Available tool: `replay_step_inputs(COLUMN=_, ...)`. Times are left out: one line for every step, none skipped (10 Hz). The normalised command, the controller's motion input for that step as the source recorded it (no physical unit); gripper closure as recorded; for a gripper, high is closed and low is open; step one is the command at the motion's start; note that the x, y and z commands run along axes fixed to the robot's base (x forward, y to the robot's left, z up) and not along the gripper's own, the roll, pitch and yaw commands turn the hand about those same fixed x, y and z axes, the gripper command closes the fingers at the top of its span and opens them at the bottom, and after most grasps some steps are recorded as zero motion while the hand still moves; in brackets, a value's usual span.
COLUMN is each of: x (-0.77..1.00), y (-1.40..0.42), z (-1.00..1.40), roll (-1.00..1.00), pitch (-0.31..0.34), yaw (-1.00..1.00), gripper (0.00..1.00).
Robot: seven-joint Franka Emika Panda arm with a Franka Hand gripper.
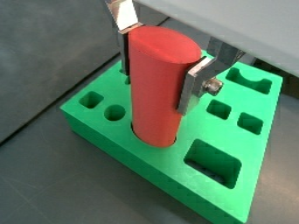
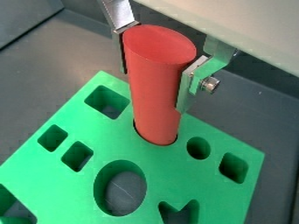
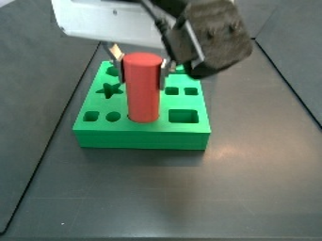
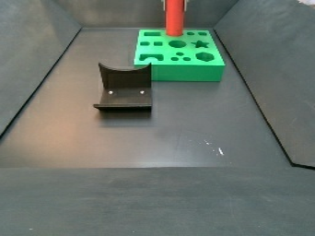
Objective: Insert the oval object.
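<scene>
The oval object (image 1: 158,92), a tall red-salmon peg, stands upright with its lower end in a hole of the green block (image 1: 233,188). My gripper (image 1: 156,86) is over the block, and its silver fingers (image 1: 191,83) press on both sides of the peg's upper part. The other wrist view shows the same: the gripper (image 2: 152,83) is shut on the peg (image 2: 156,96) over the block (image 2: 158,157). In a side view the peg (image 3: 142,89) rises from the block (image 3: 138,136) below the gripper (image 3: 141,64). The far side view shows peg (image 4: 175,17) and block (image 4: 185,72).
The block has several other shaped holes, among them a star hole (image 3: 111,91) and a square hole (image 3: 184,116). The dark fixture (image 4: 123,88) stands on the floor, in front of the block and to its left. Dark walls enclose the floor.
</scene>
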Motion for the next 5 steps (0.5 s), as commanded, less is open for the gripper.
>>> replay_step_inputs(x=0.00, y=0.00, z=-0.37, roll=0.00, pitch=-0.066, yaw=-0.21, gripper=1.00)
replay_step_inputs(x=0.00, y=0.00, z=-0.24, roll=0.00, pitch=-0.020, yaw=-0.17, gripper=1.00)
replay_step_inputs(x=0.00, y=0.00, z=-0.02, roll=-0.02, pitch=-0.029, yaw=0.00, gripper=1.00)
replay_step_inputs(x=0.00, y=0.01, z=0.00, roll=-0.02, pitch=0.000, yaw=0.00, gripper=1.00)
replay_step_inputs(x=0.00, y=0.00, z=0.00, roll=0.00, pitch=0.000, yaw=0.00, gripper=1.00)
